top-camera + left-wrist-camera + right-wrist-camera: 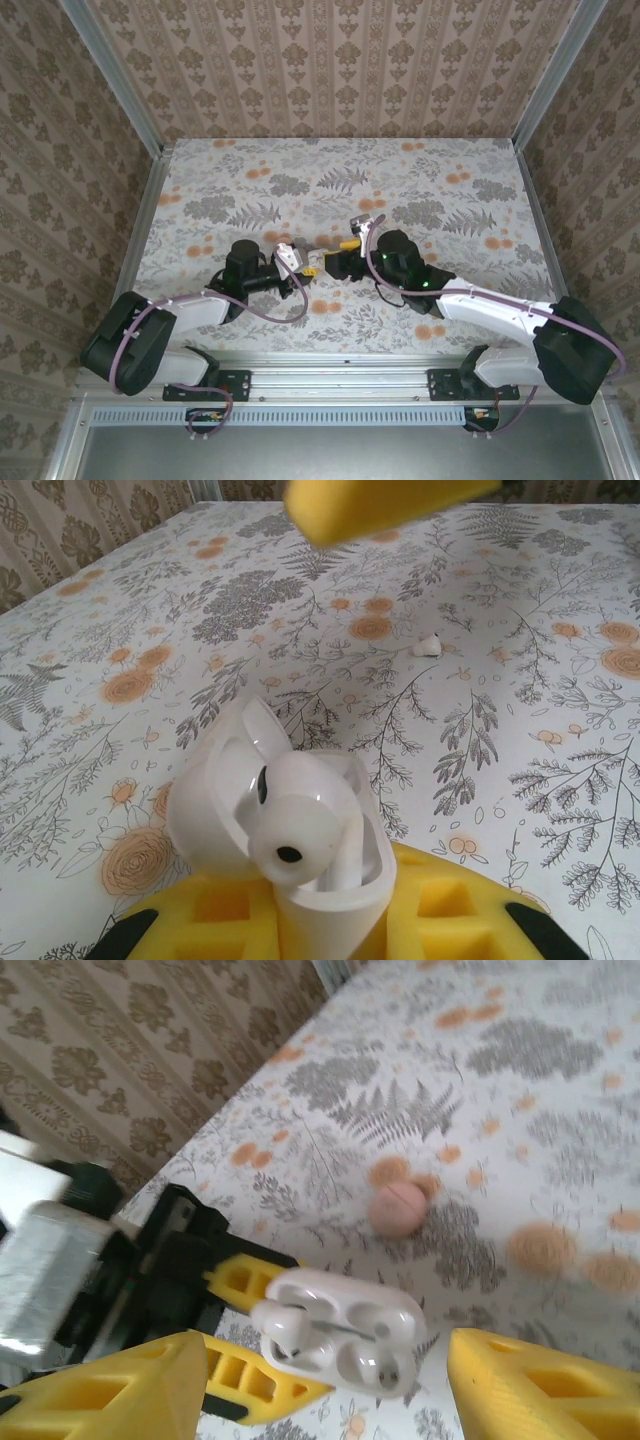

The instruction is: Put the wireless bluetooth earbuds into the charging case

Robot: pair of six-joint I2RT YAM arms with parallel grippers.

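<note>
Left fingers clamped on the open charging case, steadying it lid-back with one earbud resting inside; right fingers spread wide, empty, alongside.

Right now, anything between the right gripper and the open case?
Nothing visible. The charging case, lid open and clamped in the left gripper, sits just ahead of the right gripper, fingers spread, open air between. One earbud already stands in a socket; the other socket looks empty.
</note>
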